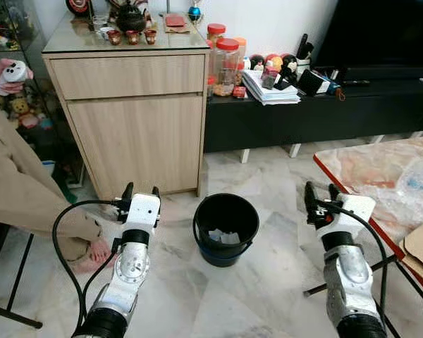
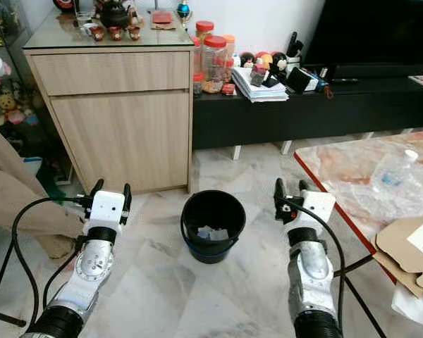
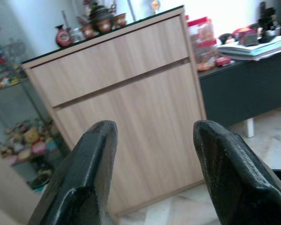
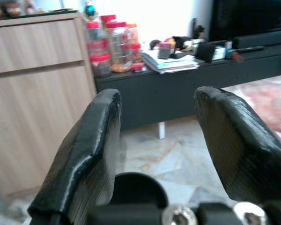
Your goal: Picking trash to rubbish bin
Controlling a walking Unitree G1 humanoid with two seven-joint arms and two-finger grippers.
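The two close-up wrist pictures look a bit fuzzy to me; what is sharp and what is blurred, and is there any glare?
Left wrist view: the black fingers are fairly sharp, the wooden cabinet softer, the wall behind washed out. Right wrist view: fingers are sharp, the black bucket is blurred, the bright wall glares. Left eye view: evenly lit and sharp; the marble floor has a soft sheen.

Bright, even daylight; head views sharp, soft glare on the marble floor (image 1: 268,190), both wrist views blurred farther off.
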